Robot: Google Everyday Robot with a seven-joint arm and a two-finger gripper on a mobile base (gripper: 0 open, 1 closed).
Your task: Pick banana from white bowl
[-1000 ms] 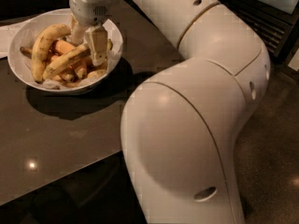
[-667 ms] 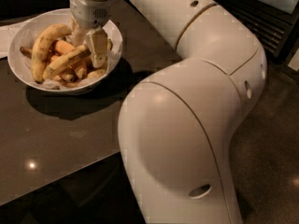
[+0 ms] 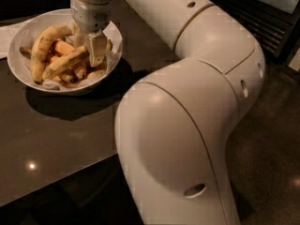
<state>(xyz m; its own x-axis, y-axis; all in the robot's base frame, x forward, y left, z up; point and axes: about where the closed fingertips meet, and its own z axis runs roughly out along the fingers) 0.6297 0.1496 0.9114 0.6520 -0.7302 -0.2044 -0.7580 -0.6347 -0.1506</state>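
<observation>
- The gripper (image 3: 93,50) hangs straight down from the wrist into the right half of the bowl (image 3: 11,62), low among the fruit.
- Whether it is clenched or released cannot be told from this view.
- The banana (image 3: 64,63), yellow with dark speckles, lies slantwise across the middle of the bowl.
- Its upper right end meets the gripper; its lower left end points to the bowl's near rim.
- Whether that end is actually grasped cannot be told.
- A bigger hooked banana (image 3: 41,45) curves along the left side, just beside the speckled one.
- Shorter orange-toned pieces (image 3: 61,48) sit between the two and under them.
- Crinkled white paper (image 3: 111,40) lines the bowl and shows at its right edge, beside the gripper.
- The bowl stands on a dark, glossy table (image 3: 56,139), near its far left corner, and casts a shadow toward the camera.
- A white sheet (image 3: 6,35) lies on the table at the left edge, touching or just behind the bowl.
- The arm (image 3: 187,125), bulky and cream-white, fills the right and the foreground, bending from the base up and back to the wrist.
- A dark floor (image 3: 276,125) shows at the right.
</observation>
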